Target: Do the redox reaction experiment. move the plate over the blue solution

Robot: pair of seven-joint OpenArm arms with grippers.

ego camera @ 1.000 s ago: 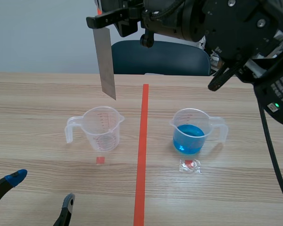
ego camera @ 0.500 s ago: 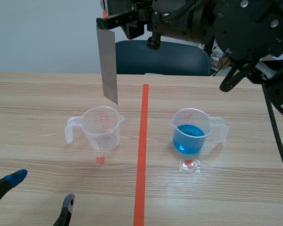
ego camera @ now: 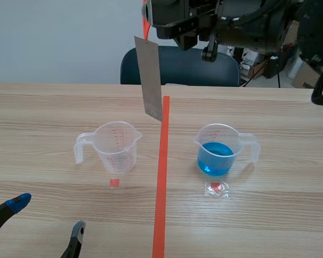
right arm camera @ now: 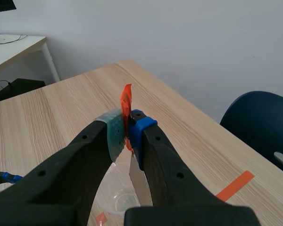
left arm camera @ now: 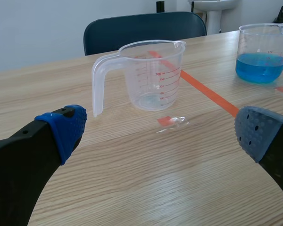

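Low at the table's near edge, our left gripper rests with its blue-padded jaws spread wide and holding nothing. Ahead of it stands an empty clear plastic measuring jug with red markings, its handle turned away from the orange-red tape line. Above and just beyond that jug we see the thin grey rectangular metal plate hanging almost upright in the air, its lower edge just left of the tape line's far end. The right gripper, on an arm reaching across from the right, pinches only the small orange tab from which the plate hangs. Right of the line sits the clear plastic jug of blue solution, well apart from the plate. A small crumpled clear wrapper lies just in front of it.
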